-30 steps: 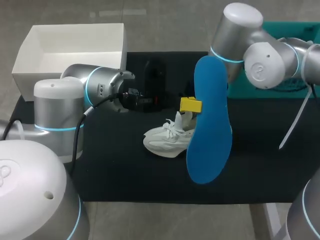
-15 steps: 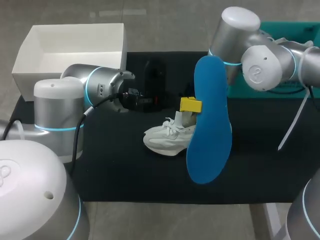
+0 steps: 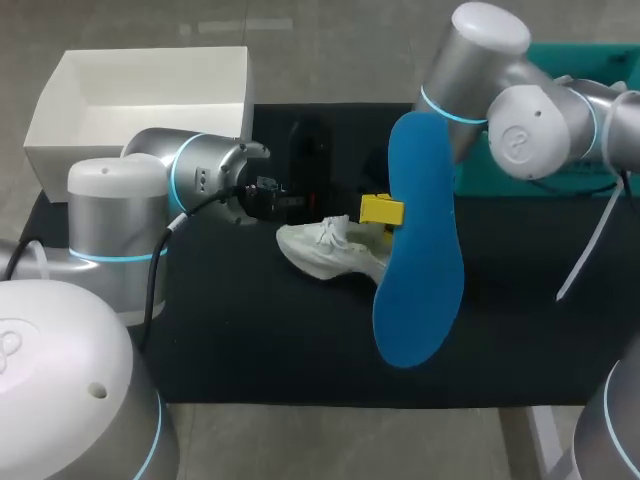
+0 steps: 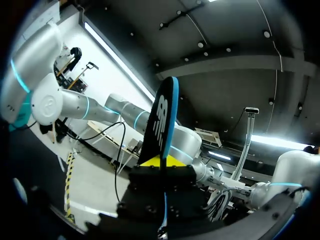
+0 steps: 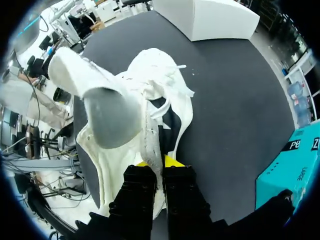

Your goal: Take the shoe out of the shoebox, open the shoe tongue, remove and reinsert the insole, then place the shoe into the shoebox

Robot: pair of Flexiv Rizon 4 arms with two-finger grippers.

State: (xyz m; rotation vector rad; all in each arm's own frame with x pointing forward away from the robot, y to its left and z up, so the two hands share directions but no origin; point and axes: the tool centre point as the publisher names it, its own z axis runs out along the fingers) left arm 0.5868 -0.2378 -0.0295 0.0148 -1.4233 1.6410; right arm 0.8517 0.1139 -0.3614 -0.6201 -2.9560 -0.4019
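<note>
The white shoe (image 3: pixel 322 250) sits mid-mat, its heel end hidden behind the blue insole (image 3: pixel 420 250). In the right wrist view my right gripper (image 5: pixel 159 162) is shut on a thin edge of the shoe's (image 5: pixel 130 115) opening, laces and toe ahead of the fingers. In the head view this gripper is hidden behind the insole. My left gripper (image 4: pixel 164 162) is shut on the long side edge of the insole (image 4: pixel 162 117), which stands up from it edge-on. One of its yellow fingertips (image 3: pixel 381 210) shows at the insole's edge. The white shoebox (image 3: pixel 60 110) stands open at the back left.
A black mat (image 3: pixel 250 340) covers the table. A teal box (image 3: pixel 560 172) stands at the back right, also beside my right gripper as the teal box (image 5: pixel 295 160). The shoebox (image 5: pixel 210 17) lies beyond the shoe's toe. A dark object (image 3: pixel 305 150) stands behind the shoe.
My right gripper has shut on the shoe and drawn it left and back, with the toe swung leftwards. The left arm and insole have stayed put.
</note>
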